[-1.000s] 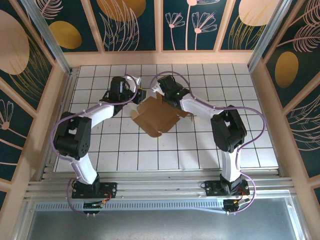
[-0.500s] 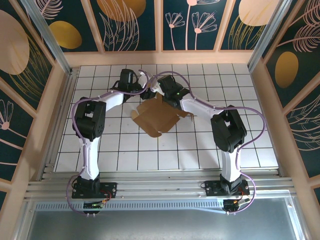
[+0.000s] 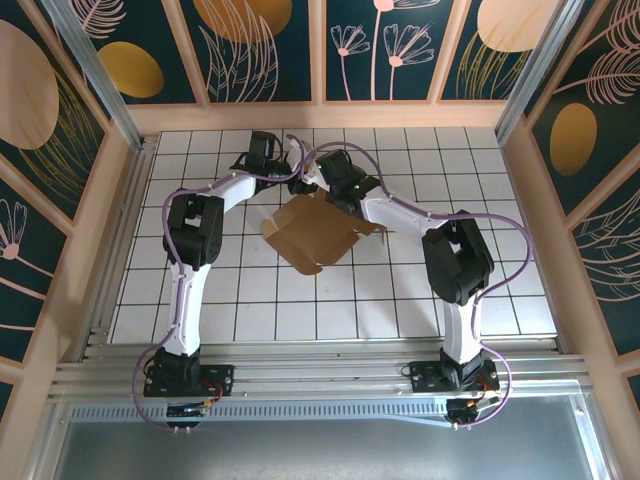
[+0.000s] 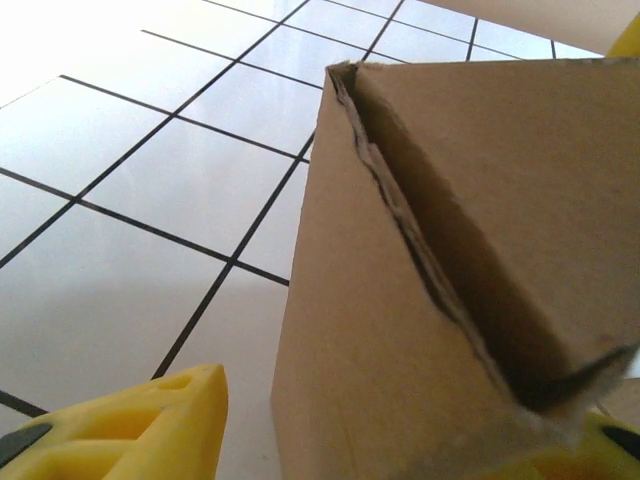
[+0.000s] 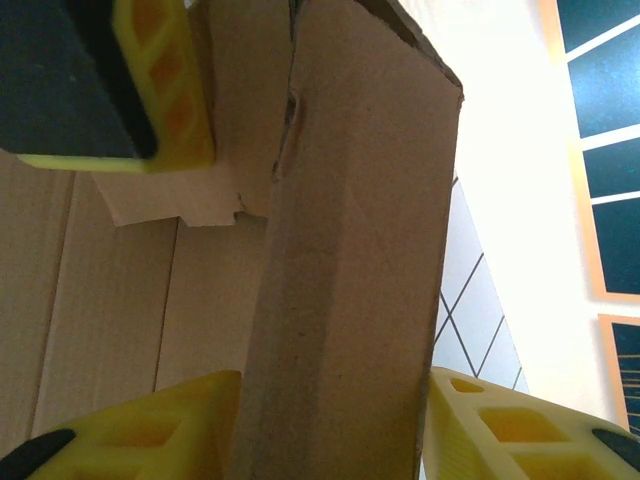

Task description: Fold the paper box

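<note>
The left hand (image 4: pixel 400 425) stood open astride an upright wall of the paper box (image 4: pixel 440 300). One yellow finger (image 4: pixel 140 425) was clear of the cardboard with bare tile between them, and the other was just visible at the wall's far side. The right hand (image 5: pixel 330 430) was closed on a neighbouring raised wall, with the cardboard filling the space between its two fingers.

Outward from both hands, the box lay half formed at the far middle of the bench (image 3: pixel 400 290), well apart from the side edges. Its base was flat on the tiles and its near flaps were spread.

I judged the step in hand to be raising and doubling over the far walls. The right hand pinned one wall while the left lined up on the next. The next move seemed to call for the left hand to close on the wall and press the fold down without dragging the base, while the right hand kept its hold.

The top view gave the whole sheet and both arms meeting at its far edge, but not how the jaws stood. The left wrist view showed the wall's two layers gaping along a ragged seam. The right wrist view showed the flat creased panel behind, and a second black-padded finger (image 5: pixel 110 85) near it, probably the left hand's.
</note>
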Tool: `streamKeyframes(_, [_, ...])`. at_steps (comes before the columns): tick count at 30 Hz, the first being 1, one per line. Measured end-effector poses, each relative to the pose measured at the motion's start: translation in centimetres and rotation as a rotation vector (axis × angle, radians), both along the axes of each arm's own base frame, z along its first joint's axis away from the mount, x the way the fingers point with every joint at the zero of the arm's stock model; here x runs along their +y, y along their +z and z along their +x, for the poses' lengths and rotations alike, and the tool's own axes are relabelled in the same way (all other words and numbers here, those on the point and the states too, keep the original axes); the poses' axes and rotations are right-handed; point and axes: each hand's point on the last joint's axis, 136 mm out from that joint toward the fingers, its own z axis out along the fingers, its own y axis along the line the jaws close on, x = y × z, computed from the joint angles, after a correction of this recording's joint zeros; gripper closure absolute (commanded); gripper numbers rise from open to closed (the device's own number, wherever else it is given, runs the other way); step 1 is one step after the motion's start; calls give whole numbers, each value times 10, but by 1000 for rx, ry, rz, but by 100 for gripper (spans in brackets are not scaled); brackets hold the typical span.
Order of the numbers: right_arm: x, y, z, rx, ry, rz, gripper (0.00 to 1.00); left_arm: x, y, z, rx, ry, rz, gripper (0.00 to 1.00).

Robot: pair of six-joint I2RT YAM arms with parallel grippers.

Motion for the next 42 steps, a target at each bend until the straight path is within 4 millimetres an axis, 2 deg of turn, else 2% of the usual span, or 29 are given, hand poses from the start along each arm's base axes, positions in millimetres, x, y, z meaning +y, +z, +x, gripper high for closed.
streamKeyframes(8, [5,0,-3,19,10,48,48,-9,0,4,20,-7,10,78])
streamKeyframes(10, [8,-1,-5,34,14,69,42,-12,-1,6,11,8,24,84])
streamKeyframes(13, [14,-1,-15,85,33,129,27,-14,-1,9,-14,26,37,90])
streamKeyframes(18, [26,11,-30,202,52,276,18,-17,-2,9,-30,36,39,94])
streamKeyframes(21, [33,35,-38,270,63,436,17,-16,-2,12,-40,50,42,95])
streamKeyframes(25, [32,86,-42,312,62,704,13,-17,-3,12,-45,59,43,96])
streamKeyframes(27, [19,117,-37,324,40,872,13,-17,-3,12,-51,62,43,97])
streamKeyframes(29, [2,139,-27,318,7,1012,13,-17,-3,12,-56,66,44,97])
streamKeyframes(31, [-15,147,-16,322,-50,1118,17,-17,-3,11,-64,72,47,97])
streamKeyframes(32, [-23,146,-11,333,-86,1161,19,-17,-3,10,-71,75,48,95])
streamKeyframes(34, [-31,134,-4,379,-161,1216,24,-18,-2,8,-78,80,51,80])
streamKeyframes(36, [-32,114,3,437,-223,1248,27,-18,-4,8,-74,90,58,72])
streamKeyframes(41, [-25,55,4,598,-337,1266,31,-18,-12,6,-55,108,79,71])
streamKeyframes(42, [-24,48,3,617,-349,1265,31,-18,-12,6,-56,110,81,71])
